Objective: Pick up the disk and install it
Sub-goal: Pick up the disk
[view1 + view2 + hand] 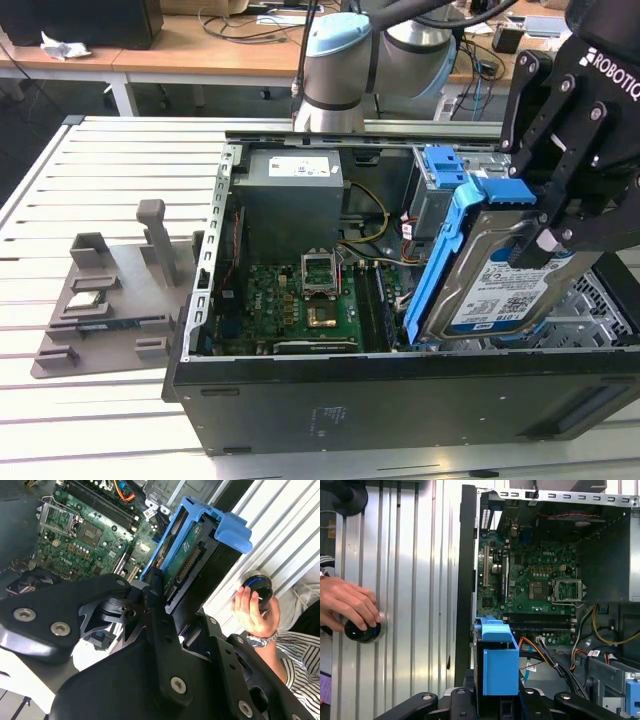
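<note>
One gripper clamped on the disk, steeply tilted, long axis slanting down into computer case

Place: you're looking at a robotics lab or test workshop, not a home.
Bench: a slatted metal table carries the work.
Robot: an arm's base stands behind the case, and its gripper clamps the disk.
Workpiece: an open computer case lies on its side, motherboard bared.
Fixture: a grey parts holder sits beside the case.
Background: you see wooden desks with loose cables.
Person: a hand rests on a round black button on the table.
</note>
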Motion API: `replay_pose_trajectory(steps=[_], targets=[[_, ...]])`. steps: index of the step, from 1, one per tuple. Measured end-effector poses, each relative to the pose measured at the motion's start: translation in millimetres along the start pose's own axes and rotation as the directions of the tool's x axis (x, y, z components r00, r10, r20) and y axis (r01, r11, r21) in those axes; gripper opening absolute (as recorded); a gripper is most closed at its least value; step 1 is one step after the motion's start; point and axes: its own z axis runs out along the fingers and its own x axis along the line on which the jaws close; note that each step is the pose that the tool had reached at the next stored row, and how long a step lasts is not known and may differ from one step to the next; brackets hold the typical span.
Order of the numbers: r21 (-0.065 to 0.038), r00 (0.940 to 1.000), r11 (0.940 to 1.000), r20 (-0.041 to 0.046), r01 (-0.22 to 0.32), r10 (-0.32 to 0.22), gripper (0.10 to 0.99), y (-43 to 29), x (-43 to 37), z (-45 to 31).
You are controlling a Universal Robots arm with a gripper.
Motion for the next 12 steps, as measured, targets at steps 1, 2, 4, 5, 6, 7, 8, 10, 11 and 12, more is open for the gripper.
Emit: replay_pose_trajectory(steps=[1,2,4,5,6,7,8,10,11,12], targets=[[0.0,1.0,1.0,-0.0001,0.0,0.0,0.361,-2.2,0.0,-0.1],[0.0,1.0,1.0,0.0,0.0,0.0,0.361,-5.8,0.0,-0.2],[0.0,1.0,1.0,0.0,0.0,0.0,0.361,-8.6,0.0,-0.2],[0.0,1.0,1.0,-0.0002,0.0,0.0,0.361,-11.6,0.1,-0.3],[0.0,1.0,1.0,-0.0001,0.0,0.0,0.361,-13.7,0.1,-0.3],[0.0,1.0,1.0,-0.0001,0.0,0.0,0.361,-17.2,0.1,-0.4],[0.0,1.0,1.0,0.0,0.0,0.0,0.361,-19.7,0.2,-0.3],[0.0,1.0,1.0,-0.0001,0.0,0.0,0.361,-24.3,0.2,-0.3],[0.0,1.0,1.0,-0.0001,0.0,0.0,0.361,-26.8,0.3,-0.3],[0.0,1.0,1.0,-0.0001,0.0,0.0,0.361,-28.8,0.3,-0.3]])
